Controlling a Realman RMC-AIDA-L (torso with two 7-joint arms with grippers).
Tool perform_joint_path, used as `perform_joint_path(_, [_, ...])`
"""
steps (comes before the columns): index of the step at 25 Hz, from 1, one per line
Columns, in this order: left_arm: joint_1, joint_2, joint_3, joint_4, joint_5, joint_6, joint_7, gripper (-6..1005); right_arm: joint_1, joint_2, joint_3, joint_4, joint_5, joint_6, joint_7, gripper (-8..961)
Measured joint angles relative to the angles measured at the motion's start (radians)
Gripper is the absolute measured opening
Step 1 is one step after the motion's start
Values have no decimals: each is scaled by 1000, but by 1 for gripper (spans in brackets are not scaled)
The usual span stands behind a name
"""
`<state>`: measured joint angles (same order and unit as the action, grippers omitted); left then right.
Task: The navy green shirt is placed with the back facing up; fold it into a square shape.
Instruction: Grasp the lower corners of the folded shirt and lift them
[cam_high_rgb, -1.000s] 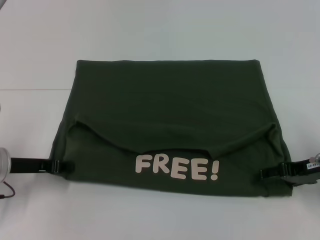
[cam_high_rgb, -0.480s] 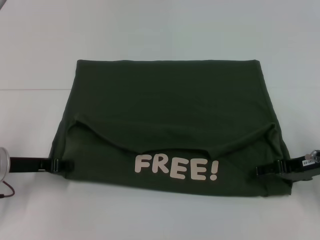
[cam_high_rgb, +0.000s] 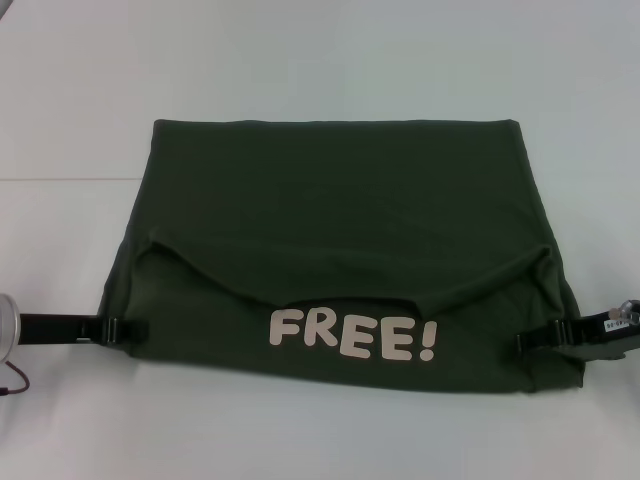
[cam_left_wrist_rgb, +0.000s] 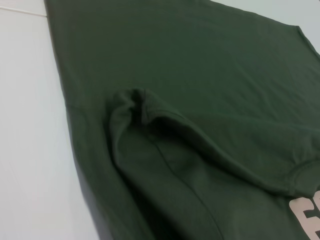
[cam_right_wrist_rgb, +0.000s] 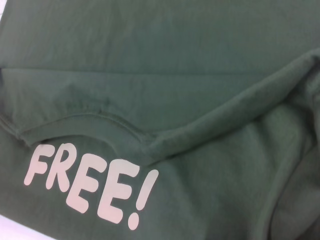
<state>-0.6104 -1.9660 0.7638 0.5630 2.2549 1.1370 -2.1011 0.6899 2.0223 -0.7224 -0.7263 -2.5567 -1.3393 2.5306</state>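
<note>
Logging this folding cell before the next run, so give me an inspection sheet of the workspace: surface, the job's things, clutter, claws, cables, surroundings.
Surface: white table, bare around the cloth.
Job's things: navy green shirt lies partly folded, a flap doubled toward the near edge; cream lettering "FREE!" shows below the flap, facing up.
Clutter: nothing seen.
Claws: left claw at the shirt's near left edge, right claw at its near right edge, both low at table level; whether either pinches cloth cannot be told.
Cables: thin dark red wire by the left arm.
Surroundings: nothing seen beyond the table.
</note>
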Motion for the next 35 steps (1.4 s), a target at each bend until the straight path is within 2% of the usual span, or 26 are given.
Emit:
perform_joint_path(1, [0,0,0,0,0,0,0,41,0,0,0,0,-1,0,0,824])
perform_joint_path(7, [1,1,0,0,0,1,2,41,2,-4,-2,7,-2,0,-1,619])
perform_joint_path(12, [-1,1,0,0,0,2,2,40,3,-5,-12,8,-3,0,-1,371])
perform_joint_path(18, [-2,1,0,0,0,3,-1,40,3,-10,-14,2,-4,-5,-1,136])
perform_joint_path(22, [-2,2,0,0,0,14,-2,41,2,-14,-14,1,-3,-12,-5,42])
perform_joint_path(28, [-2,16,-2,6,7,65,-47,41,-1,-27,-7,1,4,-62,-38,43])
perform_joint_path(35, [-3,44,0,31,80,238,-138,40,-21,-50,-9,9,0,-178,-114,43])
